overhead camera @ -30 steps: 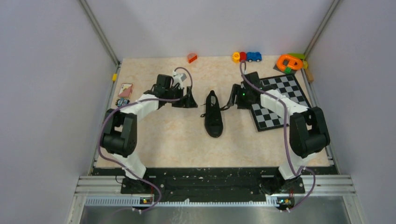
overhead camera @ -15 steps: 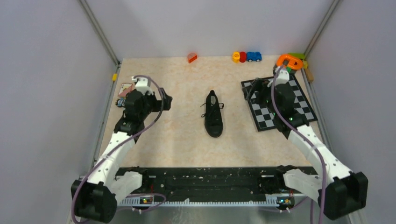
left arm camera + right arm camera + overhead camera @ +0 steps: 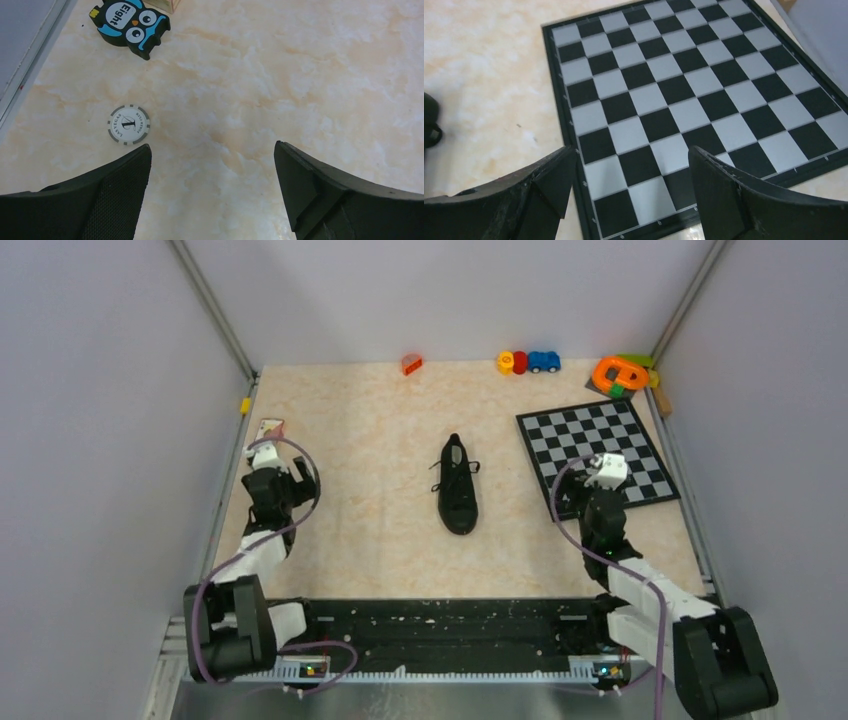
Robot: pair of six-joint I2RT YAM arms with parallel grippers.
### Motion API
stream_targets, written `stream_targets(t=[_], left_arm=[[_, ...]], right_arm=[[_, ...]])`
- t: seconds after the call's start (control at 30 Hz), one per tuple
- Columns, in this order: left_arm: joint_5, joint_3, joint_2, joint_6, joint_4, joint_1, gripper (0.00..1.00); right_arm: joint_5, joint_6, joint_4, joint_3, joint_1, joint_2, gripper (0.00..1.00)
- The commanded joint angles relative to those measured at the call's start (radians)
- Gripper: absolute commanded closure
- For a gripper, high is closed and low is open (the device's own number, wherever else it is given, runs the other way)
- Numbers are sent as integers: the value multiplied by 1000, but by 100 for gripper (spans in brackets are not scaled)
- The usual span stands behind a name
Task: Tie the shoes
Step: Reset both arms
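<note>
Gaping empty at lower left, the left gripper sits well apart from the shoe, which lies mid-frame, long axis top to bottom, laces apparently tied. The right gripper, lower right over the chessboard, likewise gapes empty, marginally nearer.

Soft, even overhead light is washing the bench. Sneaker is casting only a faint shadow. Top view is looking slightly soft, w/ walls splaying at far corners. Wrist views are reading sharp on the surface; left gripper fingers are showing dark & underexposed.
</note>
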Motion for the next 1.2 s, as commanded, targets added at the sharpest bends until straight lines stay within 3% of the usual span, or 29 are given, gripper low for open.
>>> stream_targets(t=[0.0, 0.07, 0.13, 0.27, 0.3, 0.33, 0.4, 0.47, 0.57, 0.67, 0.8, 1.17], left_arm=[[28, -25, 107, 16, 330, 42, 6], [18, -46, 195, 6, 469, 55, 7], [37, -2, 245, -32, 444, 75, 11], [242, -4, 296, 2, 544, 78, 19], [263, -36, 277, 26, 588, 62, 20], [267, -55, 275, 40, 617, 53, 20], [243, -80, 275, 59, 656, 31, 16], [154, -94, 287, 83, 676, -19, 13], [71, -140, 362, 98, 872, -51, 19], [52, -107, 321, 95, 730, -61, 8], [107, -98, 332, 131, 733, -64, 7], [96, -97, 331, 134, 726, -73, 5]], right_arm=[[79, -132, 375, -94, -30, 122, 15], [29, -127, 481, -121, -74, 192, 15], [-20, -168, 538, -102, -85, 256, 14], [-32, -123, 679, -73, -134, 436, 14], [-61, -105, 817, -96, -163, 531, 11], [-82, -105, 740, -80, -164, 505, 11], [-83, -117, 784, -76, -164, 533, 11], [-35, -94, 715, -54, -164, 520, 10], [-96, -143, 732, -56, -147, 529, 5], [-160, -155, 713, -45, -152, 528, 4], [-164, -154, 710, -42, -154, 530, 3], [-164, -155, 708, -42, -153, 530, 2]])
